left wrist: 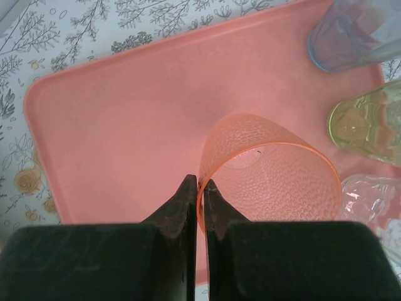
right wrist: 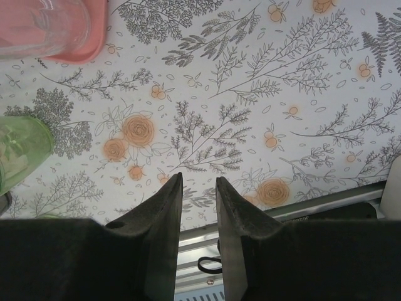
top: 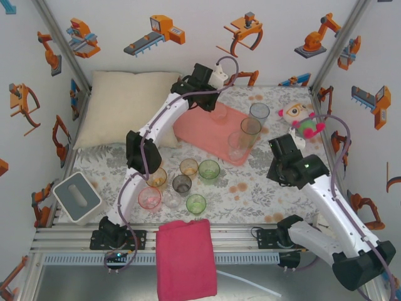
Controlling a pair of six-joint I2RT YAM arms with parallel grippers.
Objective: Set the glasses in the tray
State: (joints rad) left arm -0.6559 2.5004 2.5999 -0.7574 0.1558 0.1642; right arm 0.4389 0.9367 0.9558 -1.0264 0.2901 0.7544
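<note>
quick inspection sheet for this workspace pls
surface: floral table cover, no spill seen
job's things: tray with three glasses at its right end; seven glasses on the table cover
clutter: pillow, magenta cloth, grey box, plush toy
grippers: left gripper shut on a pink glass over the tray; right gripper open, empty
cables: purple cable along the left arm
surroundings: walls with robot pictures

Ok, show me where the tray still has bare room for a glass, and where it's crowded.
The tray is bare at the end toward the pillow, from its rim to the pink glass in the left gripper. The opposite end is crowded: blue-grey glass, green glass, clear glass close together.
</note>
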